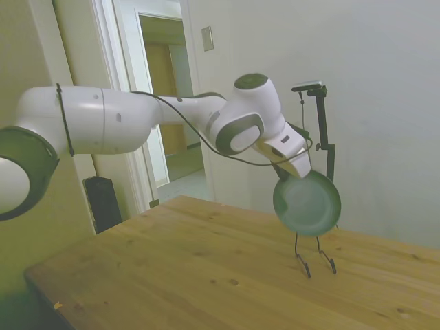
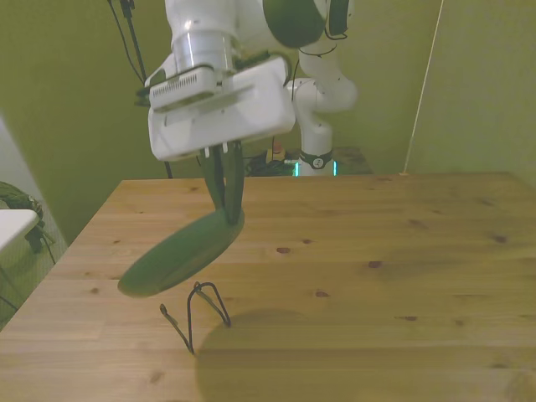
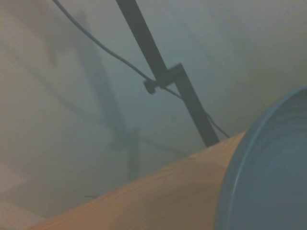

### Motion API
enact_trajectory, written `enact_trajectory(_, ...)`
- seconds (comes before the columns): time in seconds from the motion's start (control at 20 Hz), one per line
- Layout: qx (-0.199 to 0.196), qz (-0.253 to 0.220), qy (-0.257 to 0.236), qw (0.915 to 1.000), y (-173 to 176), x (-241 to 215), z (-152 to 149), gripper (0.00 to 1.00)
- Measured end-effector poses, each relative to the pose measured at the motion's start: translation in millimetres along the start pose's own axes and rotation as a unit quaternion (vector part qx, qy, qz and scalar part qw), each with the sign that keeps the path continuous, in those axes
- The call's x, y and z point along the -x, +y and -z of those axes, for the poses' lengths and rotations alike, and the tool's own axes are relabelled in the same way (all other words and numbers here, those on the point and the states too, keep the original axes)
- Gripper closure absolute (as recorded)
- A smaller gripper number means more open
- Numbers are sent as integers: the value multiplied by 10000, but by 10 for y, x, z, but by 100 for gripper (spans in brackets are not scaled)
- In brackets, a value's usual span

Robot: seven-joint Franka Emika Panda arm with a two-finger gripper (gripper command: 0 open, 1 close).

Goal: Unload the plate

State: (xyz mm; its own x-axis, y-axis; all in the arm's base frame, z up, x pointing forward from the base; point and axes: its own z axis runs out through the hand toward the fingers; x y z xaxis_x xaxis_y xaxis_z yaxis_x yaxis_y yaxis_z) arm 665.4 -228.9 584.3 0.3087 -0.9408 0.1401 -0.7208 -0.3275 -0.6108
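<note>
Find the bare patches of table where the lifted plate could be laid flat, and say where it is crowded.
The pincer holds the plate above the wire stand. Bare wood runs from the stand toward the front view's right across the table, and behind the stand to the far edge. Only the stand's corner is crowded.

Wooden table (image 2: 402, 251) bearing wire stand (image 2: 199, 314)

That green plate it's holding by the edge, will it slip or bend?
Probably stiff: the plate keeps its round shape though pinched only at the rim. Held off-centre by the gripper, it may swing or slip.
</note>
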Motion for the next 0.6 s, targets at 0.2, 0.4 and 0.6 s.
enact_trajectory(0.2, -113, 19, -188, 9998, -246, 257, 467, 100)
enact_trajectory(0.4, 118, 79, -375, 9992, -332, 663, 498, 100)
enact_trajectory(0.6, 865, -19, -558, 9947, -225, 1266, -64, 100)
